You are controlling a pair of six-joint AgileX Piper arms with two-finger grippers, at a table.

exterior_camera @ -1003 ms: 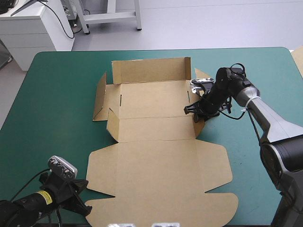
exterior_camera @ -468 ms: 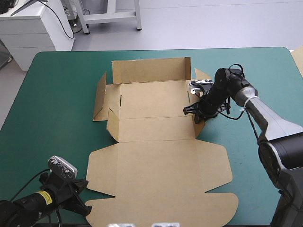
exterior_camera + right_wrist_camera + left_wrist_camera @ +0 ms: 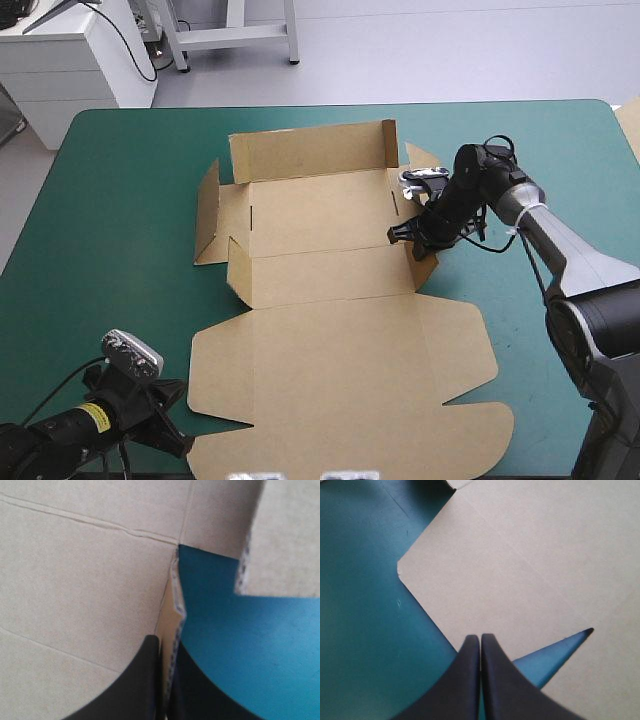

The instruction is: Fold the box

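Nearest to the camera, the left gripper (image 3: 480,639) sits low at the near-left corner of the surface (image 3: 120,200). Its black fingers (image 3: 465,680) are pressed together into one point with nothing between them. The tip hangs right over the near-left edge of the box lid (image 3: 340,370), next to a wedge-shaped cut where the teal-green cover shows through.

That lid is the big rounded panel of the brown box (image 3: 320,215). It lies flat and takes up the near half of the surface, almost out to the near edge. The rest of the box lies just past it around the middle of the surface, still joined along a crease.

At the right end of that crease is the right gripper (image 3: 412,240). Its fingers (image 3: 145,680) are nearly closed, with a thin upright strip of board pinched between them. It looks like the small right-hand side flap, though the arm hides most of it in the high view. Just beside the grip there's bare teal-green cover, and another flap (image 3: 275,540) sits a bit ahead of it.

Over on the left, the side wall (image 3: 208,215) stands up and leans outward. A small corner flap (image 3: 238,268) is up near it too. Farthest back, the far wall (image 3: 310,150) is raised along the whole back of the base.
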